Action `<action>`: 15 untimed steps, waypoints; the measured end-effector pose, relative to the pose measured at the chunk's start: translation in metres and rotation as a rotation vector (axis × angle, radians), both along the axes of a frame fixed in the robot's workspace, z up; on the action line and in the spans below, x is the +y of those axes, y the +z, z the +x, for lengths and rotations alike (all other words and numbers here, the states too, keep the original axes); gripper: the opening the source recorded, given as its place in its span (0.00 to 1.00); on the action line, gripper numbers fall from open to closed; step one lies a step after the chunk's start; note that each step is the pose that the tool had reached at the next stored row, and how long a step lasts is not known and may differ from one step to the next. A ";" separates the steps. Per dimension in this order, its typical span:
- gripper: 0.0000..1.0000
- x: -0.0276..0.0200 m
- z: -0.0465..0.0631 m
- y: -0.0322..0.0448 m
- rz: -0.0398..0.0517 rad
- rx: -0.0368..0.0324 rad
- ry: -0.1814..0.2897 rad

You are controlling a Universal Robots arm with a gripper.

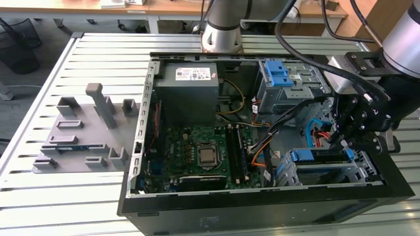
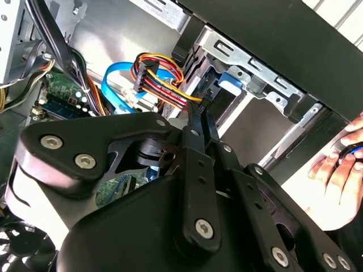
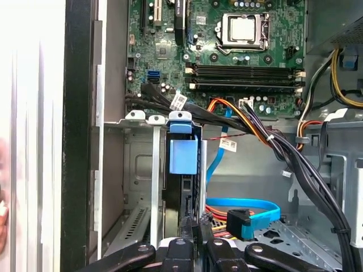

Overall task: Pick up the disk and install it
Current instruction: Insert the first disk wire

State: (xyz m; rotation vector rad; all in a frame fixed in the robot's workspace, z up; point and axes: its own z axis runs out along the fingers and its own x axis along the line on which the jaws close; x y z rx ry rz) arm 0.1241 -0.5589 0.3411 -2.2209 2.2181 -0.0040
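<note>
Gripper (image 2: pixel 198 122): matt black metal links, bright steel screws. Disk (image 3: pixel 182 170): blue plastic bracket, smooth, slight sheen. Computer case (image 1: pixel 262 209): matt black outside, bare grey sheet metal inside. Motherboard (image 1: pixel 203 157): green board, glossy metal processor lid. Table (image 1: pixel 39 196): pale slatted metal, satin. Fixture block (image 1: pixel 82 142): grey matt plastic. Data cable (image 3: pixel 244 204): glossy blue plastic.

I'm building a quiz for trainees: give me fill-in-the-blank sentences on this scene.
1. The disk carries a ___ plastic bracket.
2. The grey fixture lies at the exterior view's ___ of the case.
3. The gripper is at the case's exterior-view ___ end.
4. In the second wrist view, a person's ___ lies outside the case.
Missing: blue; left; right; hand.
</note>
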 end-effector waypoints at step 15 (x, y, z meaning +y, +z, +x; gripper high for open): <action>0.16 -0.0005 0.000 -0.0041 0.0000 0.0000 -0.006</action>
